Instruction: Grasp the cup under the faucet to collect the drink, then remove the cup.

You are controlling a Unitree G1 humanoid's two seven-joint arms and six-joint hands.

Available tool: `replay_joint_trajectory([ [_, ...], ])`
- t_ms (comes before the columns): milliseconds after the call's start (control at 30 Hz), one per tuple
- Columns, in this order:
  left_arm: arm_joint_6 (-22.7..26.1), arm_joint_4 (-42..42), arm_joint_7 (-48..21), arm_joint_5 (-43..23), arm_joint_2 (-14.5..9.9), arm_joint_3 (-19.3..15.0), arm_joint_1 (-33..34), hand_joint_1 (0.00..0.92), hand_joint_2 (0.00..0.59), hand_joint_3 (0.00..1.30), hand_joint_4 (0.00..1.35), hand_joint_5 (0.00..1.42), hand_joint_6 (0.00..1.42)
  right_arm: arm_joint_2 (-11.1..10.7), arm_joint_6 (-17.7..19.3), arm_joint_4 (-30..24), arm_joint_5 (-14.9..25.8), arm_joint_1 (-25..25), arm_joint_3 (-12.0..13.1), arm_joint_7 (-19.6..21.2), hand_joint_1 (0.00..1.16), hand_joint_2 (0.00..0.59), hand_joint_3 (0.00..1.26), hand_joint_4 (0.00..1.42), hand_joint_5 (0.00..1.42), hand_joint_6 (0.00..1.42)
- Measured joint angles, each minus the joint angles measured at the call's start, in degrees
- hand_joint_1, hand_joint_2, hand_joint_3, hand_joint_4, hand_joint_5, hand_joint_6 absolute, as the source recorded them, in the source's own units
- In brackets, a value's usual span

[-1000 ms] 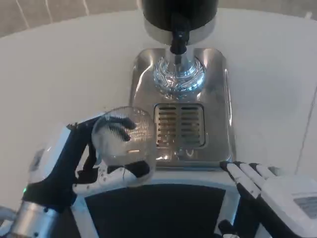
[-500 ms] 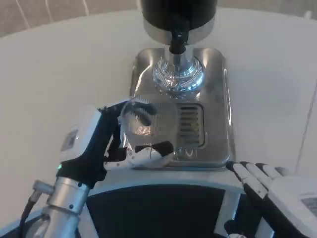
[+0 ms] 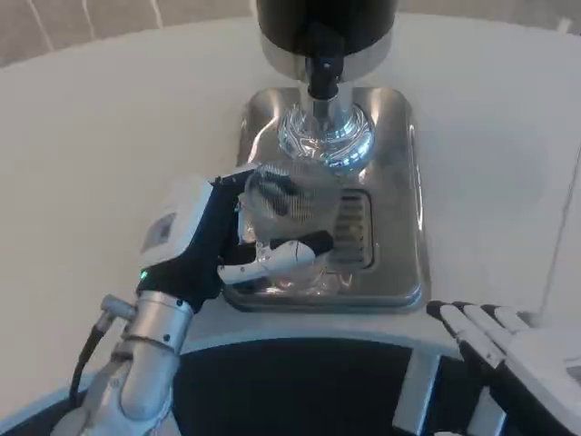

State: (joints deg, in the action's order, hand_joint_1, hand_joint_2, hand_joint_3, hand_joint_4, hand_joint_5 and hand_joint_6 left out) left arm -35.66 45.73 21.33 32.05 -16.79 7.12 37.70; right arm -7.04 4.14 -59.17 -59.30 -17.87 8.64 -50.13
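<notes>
My left hand (image 3: 222, 241) grips a clear ribbed plastic cup (image 3: 290, 218) and holds it over the dispenser's steel tray (image 3: 399, 209), above the drain grille (image 3: 349, 232). The cup sits just in front of the black faucet (image 3: 322, 68), which hangs from the black drink dispenser (image 3: 327, 27) at the top. Under the faucet a shiny round steel base (image 3: 327, 136) shows. My right hand (image 3: 508, 350) rests at the lower right, off the tray, fingers stretched out and holding nothing.
The white round table (image 3: 109, 136) spreads to the left and right of the tray. A dark panel of my body (image 3: 290, 391) fills the bottom edge.
My left hand has carried the cup up and to the right, from the tray's front-left corner to over the grille, closer to the faucet. My right hand slid slightly right and down.
</notes>
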Motion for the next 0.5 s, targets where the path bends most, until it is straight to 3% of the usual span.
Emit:
replay_joint_trajectory([
  [300, 0.5, 7.5, 3.9, -0.1, 0.9, 1.3, 5.4, 0.515, 0.034, 1.02, 1.18, 1.39, 1.11, 0.0, -1.1, 0.0, 0.0, 0.9, -0.3, -1.6, 0.24, 0.492, 0.0, 0.0, 0.0, 0.0],
  [500, 0.5, 10.2, 4.5, -0.3, 1.5, 2.4, 7.8, 0.468, 0.001, 0.84, 1.0, 1.19, 1.02, -0.2, -2.1, 0.0, -0.2, 1.1, -0.6, -1.9, 0.24, 0.492, 0.0, 0.0, 0.0, 0.0],
])
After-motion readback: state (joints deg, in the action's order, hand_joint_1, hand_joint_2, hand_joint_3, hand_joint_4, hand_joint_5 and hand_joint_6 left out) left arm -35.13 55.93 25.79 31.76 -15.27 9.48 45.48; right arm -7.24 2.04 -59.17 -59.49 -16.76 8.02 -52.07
